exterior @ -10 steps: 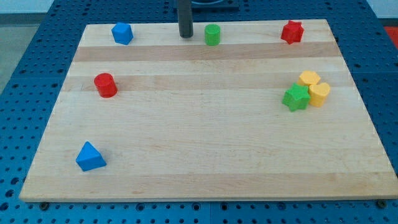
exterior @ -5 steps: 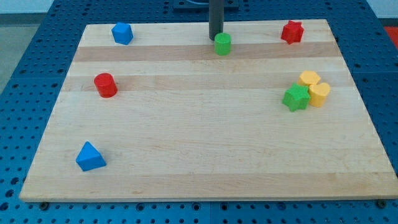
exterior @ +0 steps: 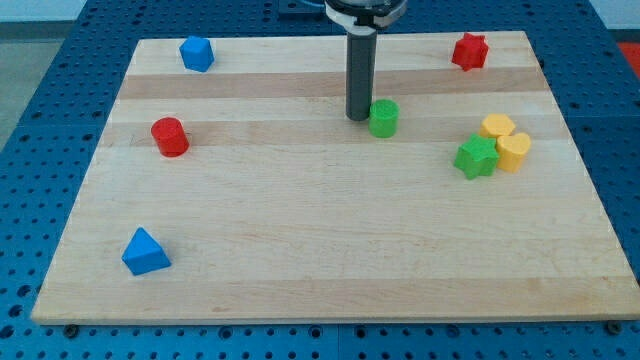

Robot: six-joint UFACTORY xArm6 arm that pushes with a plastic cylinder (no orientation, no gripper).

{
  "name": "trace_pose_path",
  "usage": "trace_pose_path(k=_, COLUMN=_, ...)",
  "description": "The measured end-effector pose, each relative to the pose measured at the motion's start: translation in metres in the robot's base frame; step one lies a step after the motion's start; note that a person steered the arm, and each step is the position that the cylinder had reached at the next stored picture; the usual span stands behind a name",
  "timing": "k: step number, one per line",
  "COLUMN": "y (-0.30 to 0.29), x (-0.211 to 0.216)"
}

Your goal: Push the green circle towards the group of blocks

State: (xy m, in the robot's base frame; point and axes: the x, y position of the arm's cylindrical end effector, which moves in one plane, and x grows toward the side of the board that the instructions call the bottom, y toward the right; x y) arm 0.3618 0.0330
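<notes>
Our tip (exterior: pixel 357 117) stands on the counter (exterior: pixel 300 270) touching the upper-left side of the green circle (exterior: pixel 383 118), which sits a little above the middle of the board, toward the view's right. The end effector here is only a straight rod with no jaws, so it is neither wide nor narrow and holds nothing; it just bears against the block's side. The group we are aiming for lies near the view's right edge: a green star (exterior: pixel 477 157) with a yellow block (exterior: pixel 497 127) above it and a second yellow block (exterior: pixel 514 151) beside it, all three packed close, and well apart from the green circle. We judge the push to be partway done. To do it well, we would keep the tip behind the circle on the side facing away from the group, so that the line from tip through the circle's middle points at the green star, down and to the view's right. A round block may slip off a thin rod, so small corrections toward its centreline should help, and we would ease off on nearing the cluster so it does not scatter.
</notes>
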Motion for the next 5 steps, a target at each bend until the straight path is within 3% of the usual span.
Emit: trace_pose_path(k=5, y=0.079, x=0.033)
